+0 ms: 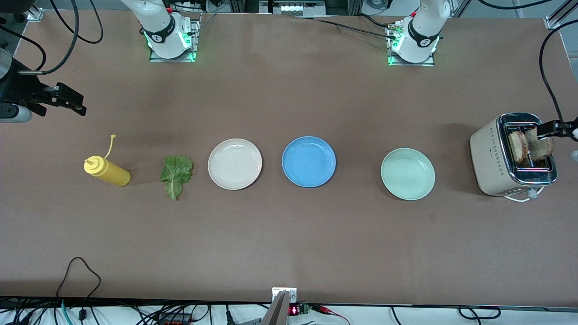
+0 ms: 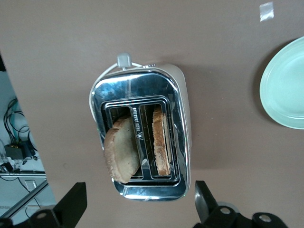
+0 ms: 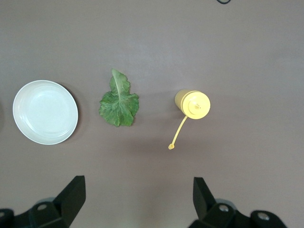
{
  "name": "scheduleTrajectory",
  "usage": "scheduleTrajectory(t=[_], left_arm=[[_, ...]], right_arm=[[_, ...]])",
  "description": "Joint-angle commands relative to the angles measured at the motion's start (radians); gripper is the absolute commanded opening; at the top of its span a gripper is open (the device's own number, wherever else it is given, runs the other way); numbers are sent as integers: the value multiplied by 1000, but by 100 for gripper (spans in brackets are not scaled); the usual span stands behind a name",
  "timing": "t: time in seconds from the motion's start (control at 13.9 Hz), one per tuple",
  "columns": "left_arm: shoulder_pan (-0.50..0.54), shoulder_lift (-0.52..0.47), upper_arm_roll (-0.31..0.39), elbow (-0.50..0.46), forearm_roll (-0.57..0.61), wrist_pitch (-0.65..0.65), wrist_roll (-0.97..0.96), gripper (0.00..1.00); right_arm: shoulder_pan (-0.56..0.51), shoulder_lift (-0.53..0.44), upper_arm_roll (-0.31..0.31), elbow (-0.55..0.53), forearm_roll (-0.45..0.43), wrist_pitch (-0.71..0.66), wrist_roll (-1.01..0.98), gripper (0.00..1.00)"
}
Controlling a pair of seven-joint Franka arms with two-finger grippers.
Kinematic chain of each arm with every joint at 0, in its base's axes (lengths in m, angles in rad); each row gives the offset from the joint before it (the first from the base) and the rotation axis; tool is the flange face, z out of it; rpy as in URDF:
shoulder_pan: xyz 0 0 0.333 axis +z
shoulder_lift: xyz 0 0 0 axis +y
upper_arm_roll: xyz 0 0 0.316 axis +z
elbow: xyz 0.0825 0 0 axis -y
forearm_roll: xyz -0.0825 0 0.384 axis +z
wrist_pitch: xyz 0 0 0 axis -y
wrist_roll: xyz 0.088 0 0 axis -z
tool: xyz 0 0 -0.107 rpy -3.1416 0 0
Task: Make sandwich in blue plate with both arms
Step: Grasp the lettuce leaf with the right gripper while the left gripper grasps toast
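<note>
The blue plate [image 1: 309, 161] lies empty mid-table between a cream plate [image 1: 235, 164] and a mint-green plate [image 1: 407, 174]. Two bread slices [image 1: 519, 145] [image 1: 542, 146] stand in the slots of a toaster [image 1: 490, 158] at the left arm's end. My left gripper [image 1: 548, 129] hangs open and empty above the toaster; its wrist view shows the slices [image 2: 122, 152] [image 2: 161, 140] below its open jaws [image 2: 137, 204]. The green lettuce leaf [image 1: 176, 174] lies on the table beside the cream plate. My right gripper [image 1: 72, 100] is open and empty, high over the right arm's end of the table [image 3: 137, 199]; its wrist view shows the leaf [image 3: 118, 102].
A yellow squeeze bottle [image 1: 108, 170] stands beside the lettuce, toward the right arm's end, and shows in the right wrist view [image 3: 192, 103] with the cream plate [image 3: 45, 111]. The mint-green plate's edge shows in the left wrist view [image 2: 287, 90]. The toaster's white cord lies by its base.
</note>
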Motion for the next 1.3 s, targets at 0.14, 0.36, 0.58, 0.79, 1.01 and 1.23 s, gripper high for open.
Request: scheduleTrajectory(t=[0.14,0.36,0.58,0.79,1.01,1.23], left_arm=[[29,-27,-11,-194,8,205,19,100],[60,-47,-11,-309,8,344,19,89],[75,-50,-11,-355,8,371,19,63],[83,-52,-14,-375,8,396,21,33],[83,-52,-14,-371,8,390,19,3],[83,-70,-16,-362,8,384,21,1]], right_arm=[[68,32,9,-39,-14,30,-9,100],[119,119,9,-43,-12,94,8,100],[134,231,9,-42,-14,164,13,100],[151,335,9,-40,-17,265,14,100],[156,453,5,-40,-26,381,34,100],[157,564,2,-42,-27,484,36,100]])
